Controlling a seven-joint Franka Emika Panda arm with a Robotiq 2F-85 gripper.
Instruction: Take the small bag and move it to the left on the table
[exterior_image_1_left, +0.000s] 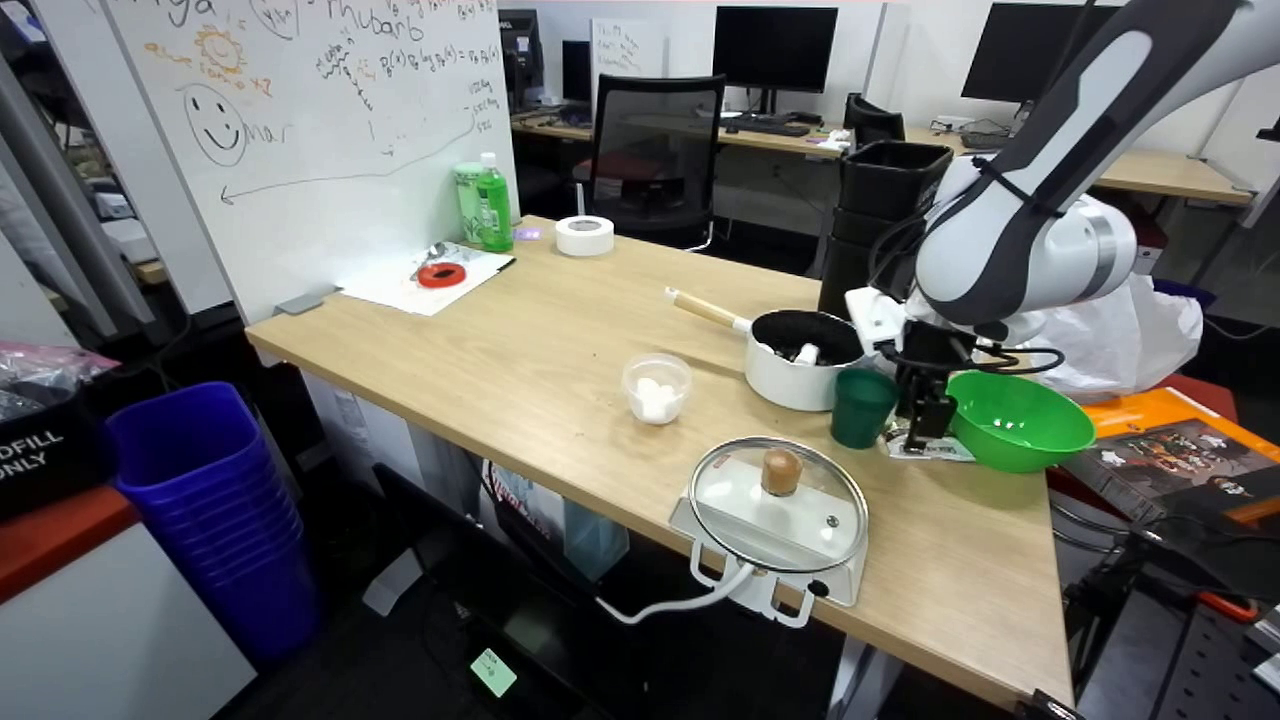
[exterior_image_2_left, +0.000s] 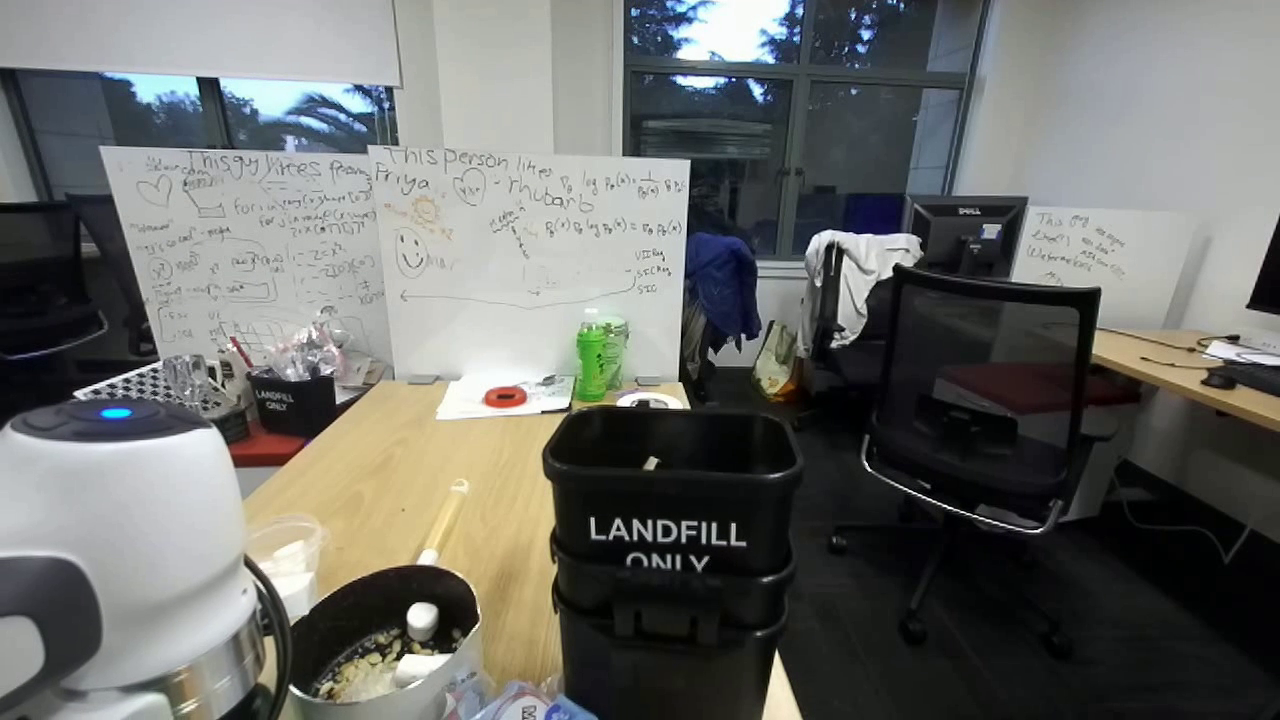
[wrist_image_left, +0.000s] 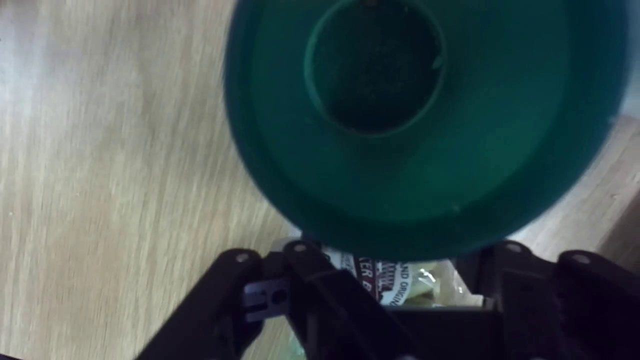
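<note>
The small bag (exterior_image_1_left: 945, 452), clear with a printed white and dark red label, lies on the light wood table (exterior_image_1_left: 480, 330) between the dark green cup and the bright green bowl. My gripper (exterior_image_1_left: 918, 432) points down over the bag. In the wrist view, the gripper (wrist_image_left: 392, 257) has its fingers wide apart, with part of the bag (wrist_image_left: 400, 282) showing between them. The dark green cup's rim hides the fingertips and part of the bag there. I cannot tell whether the fingers touch the bag. The gripper is out of view in the exterior view with the bins.
The dark green cup (exterior_image_1_left: 862, 408) and bright green bowl (exterior_image_1_left: 1020, 420) stand close beside the gripper. A white pot (exterior_image_1_left: 790, 378), stacked black bins (exterior_image_1_left: 835, 250), a container of white pieces (exterior_image_1_left: 656, 388) and a glass lid (exterior_image_1_left: 780, 505) on a white appliance are nearby.
</note>
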